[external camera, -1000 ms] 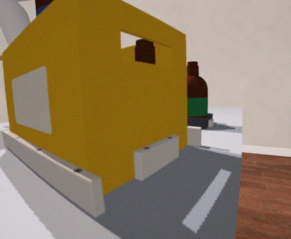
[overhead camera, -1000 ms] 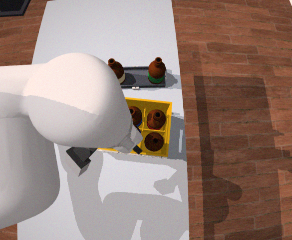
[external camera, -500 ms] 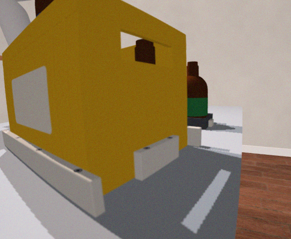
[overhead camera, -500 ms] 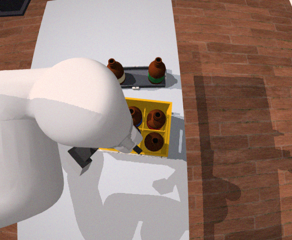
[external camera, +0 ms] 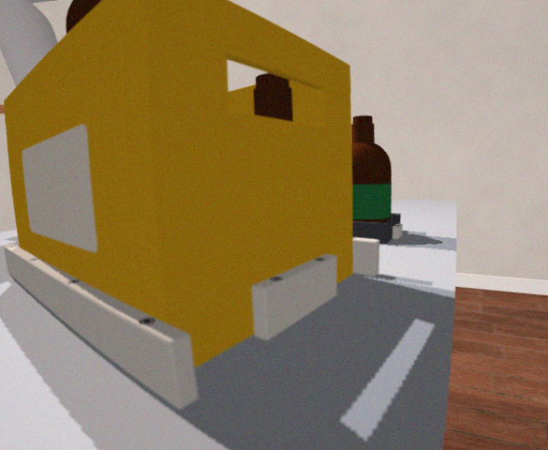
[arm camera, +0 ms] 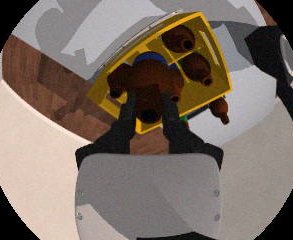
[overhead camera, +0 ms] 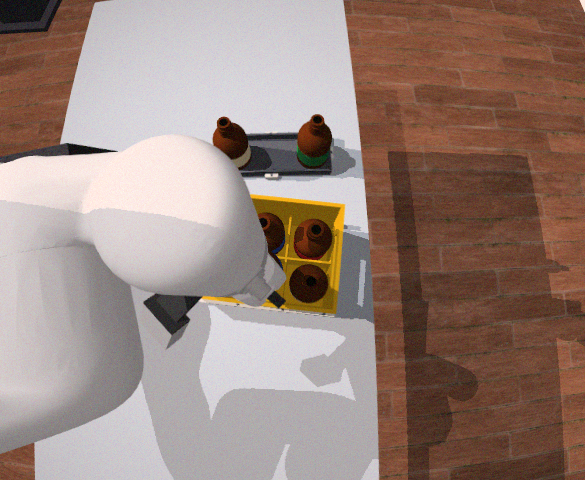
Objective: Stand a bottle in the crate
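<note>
From above, the white arm [overhead camera: 127, 232] covers the left cells of the yellow crate [overhead camera: 336, 258], so how many bottles stand there cannot be told. The claw [arm camera: 148, 103] clamps a brown bottle [arm camera: 149, 83] whose base is hidden. In the exterior view the crate's wall hides all but one bottle neck [external camera: 273, 97].

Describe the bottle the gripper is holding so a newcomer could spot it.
Find the yellow plastic crate on the white table. Over its near-middle cell, the gripper clamps a brown glass bottle by its neck. This one wears a blue band.
</note>
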